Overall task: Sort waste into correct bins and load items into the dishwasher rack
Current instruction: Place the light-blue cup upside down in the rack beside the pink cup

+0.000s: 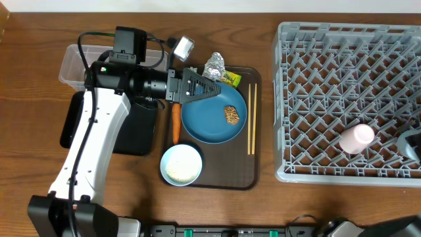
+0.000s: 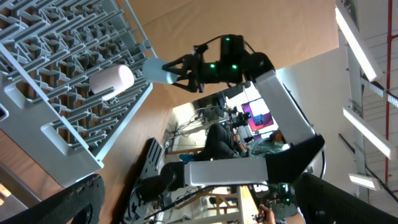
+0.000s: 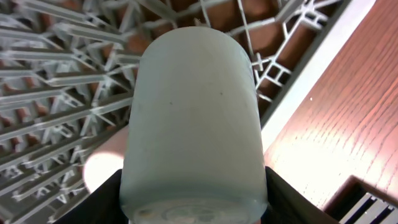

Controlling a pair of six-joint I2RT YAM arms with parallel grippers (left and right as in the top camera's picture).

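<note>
Over the rack (image 1: 329, 66) at the worktop's right edge, our right pincer (image 2: 174, 70) grips the light blue cup (image 3: 193, 112) in a half-closed hold, just beside the pink cup (image 1: 356, 138) lying in the grid. Toward the left, our left pincer (image 1: 214, 87) hangs fully spread and empty above the blue plate (image 1: 210, 122) on the brown tray (image 1: 223, 174).

No text, label, brand or no. can be read in any view. Some marks are seen on the wrapper (image 1: 230, 79) but are too small to be made out. A lit screen (image 2: 257, 116) is seen in the bkgd of the left wrist view, blurred, w/ nothing legible on it.
</note>
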